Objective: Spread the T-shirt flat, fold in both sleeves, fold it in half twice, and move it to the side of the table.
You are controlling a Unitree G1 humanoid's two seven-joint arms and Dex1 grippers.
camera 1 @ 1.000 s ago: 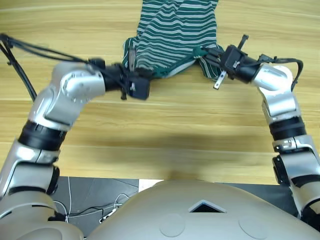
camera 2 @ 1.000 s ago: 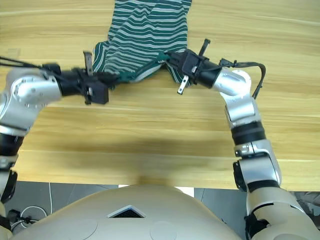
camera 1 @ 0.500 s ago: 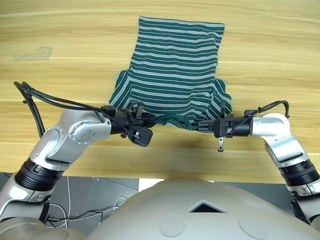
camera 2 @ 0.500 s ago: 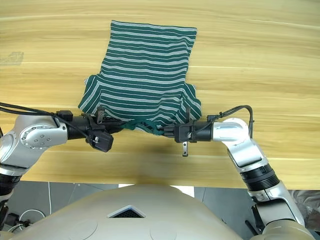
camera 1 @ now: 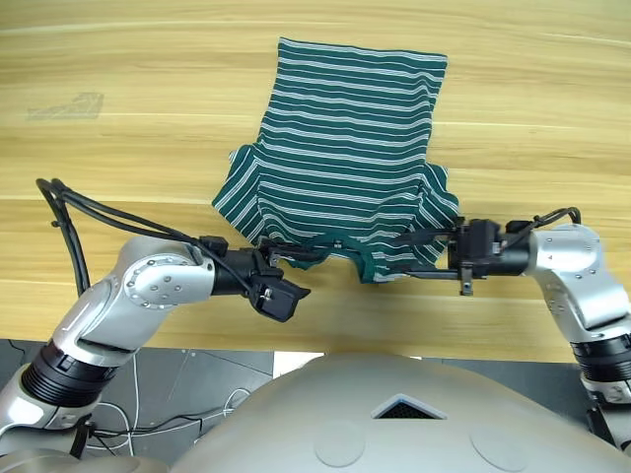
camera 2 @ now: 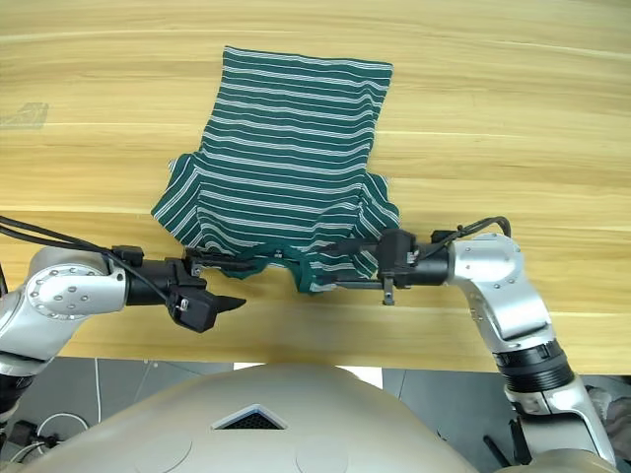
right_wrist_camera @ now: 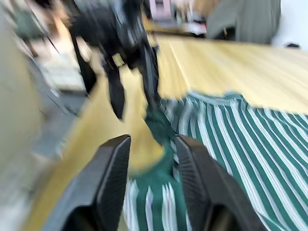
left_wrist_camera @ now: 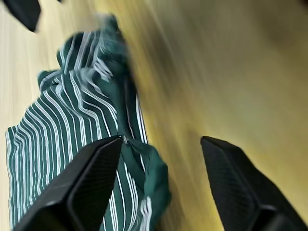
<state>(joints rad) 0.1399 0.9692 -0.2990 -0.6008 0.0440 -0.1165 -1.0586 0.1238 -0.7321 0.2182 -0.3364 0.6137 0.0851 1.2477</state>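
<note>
Green-and-white striped T-shirt (camera 1: 345, 138) is lying spread on the pale wooden table (camera 1: 118, 59), limp and light I reckon; my left pincer (camera 1: 289, 277) and right pincer (camera 1: 406, 256) are hovering open at its near shoulders, the likely pinch points.

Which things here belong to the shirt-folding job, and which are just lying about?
Job: T-shirt; left gripper; right gripper; table.
Lying about: faint mark on the tabletop; cables on the floor.
</note>
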